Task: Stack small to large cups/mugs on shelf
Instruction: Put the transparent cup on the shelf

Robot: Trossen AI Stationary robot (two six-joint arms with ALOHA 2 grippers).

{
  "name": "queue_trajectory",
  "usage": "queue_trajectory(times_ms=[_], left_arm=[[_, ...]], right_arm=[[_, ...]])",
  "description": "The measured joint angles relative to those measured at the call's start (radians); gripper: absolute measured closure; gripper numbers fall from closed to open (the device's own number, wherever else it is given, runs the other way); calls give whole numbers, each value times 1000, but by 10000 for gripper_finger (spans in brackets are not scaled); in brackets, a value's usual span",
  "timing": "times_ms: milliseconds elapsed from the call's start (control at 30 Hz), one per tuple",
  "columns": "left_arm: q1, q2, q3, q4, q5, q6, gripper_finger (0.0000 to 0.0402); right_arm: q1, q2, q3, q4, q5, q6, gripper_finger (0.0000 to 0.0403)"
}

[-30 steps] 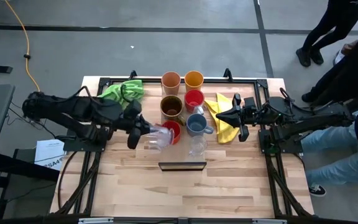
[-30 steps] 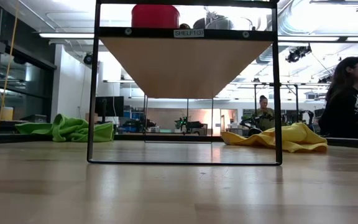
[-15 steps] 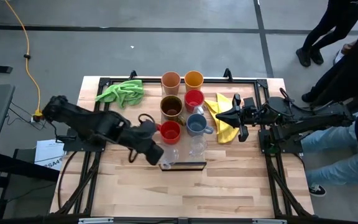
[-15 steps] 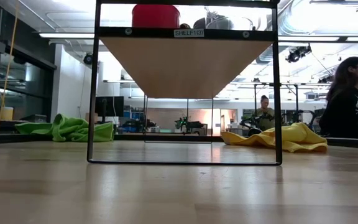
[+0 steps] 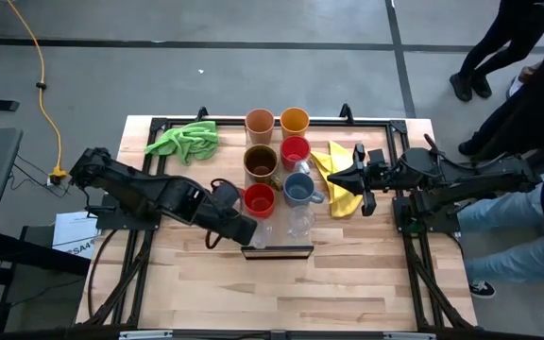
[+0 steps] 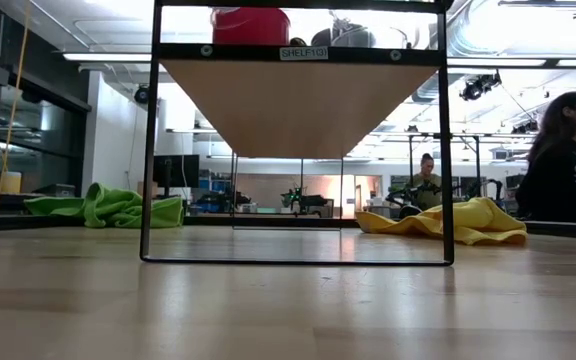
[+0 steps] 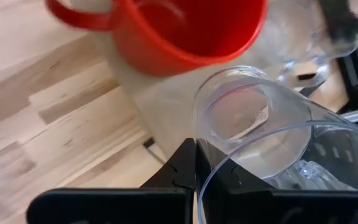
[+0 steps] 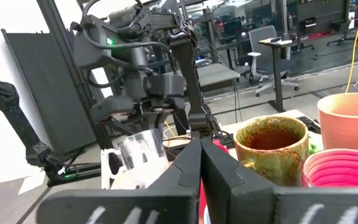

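Grey concrete floor surrounds the wooden table (image 5: 281, 283), and people stand beyond its right side. On the table stands the shelf (image 5: 277, 251), a low raised board; I take the red mug (image 5: 258, 199) on it as the landmark.

The left gripper (image 5: 244, 233) is just beside the red mug, toward the shelf's front edge, with its jaws closed on the wall of a clear glass (image 7: 253, 124). In the left wrist view one finger seems to be inside the rim and one outside. I think this glass is light, stiff, slippery and fragile, so a pinch on the rim is good but should stay gentle. A second clear glass (image 5: 299, 220) stands to the right of the red mug, below the grey-blue mug (image 5: 297, 190).

The right gripper (image 5: 362, 194) waits well apart from the red mug, over the yellow cloth (image 5: 336, 179), jaws shut and empty.

From above, the held glass is almost hidden by the gripper. I cannot tell if it touches the shelf. The low view shows the shelf's underside and the red mug's top.
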Motion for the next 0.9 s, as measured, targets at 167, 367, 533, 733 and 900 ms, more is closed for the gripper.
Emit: queue_trajectory(times_ms=[167, 367, 533, 733, 900], left_arm=[[-1, 11, -1, -27, 25, -26, 402], [0, 47, -2, -38, 44, -27, 402], [15, 52, -1, -20, 31, -26, 402], [27, 52, -1, -26, 26, -25, 401], [26, 52, -1, -24, 47, -23, 401]], right_arm=[[0, 0, 0, -2, 0, -3, 402], [0, 0, 0, -7, 0, -7, 402], [0, 1, 0, -10, 0, -7, 402], [0, 1, 0, -16, 0, 0, 402], [0, 1, 0, -17, 0, 0, 402]])
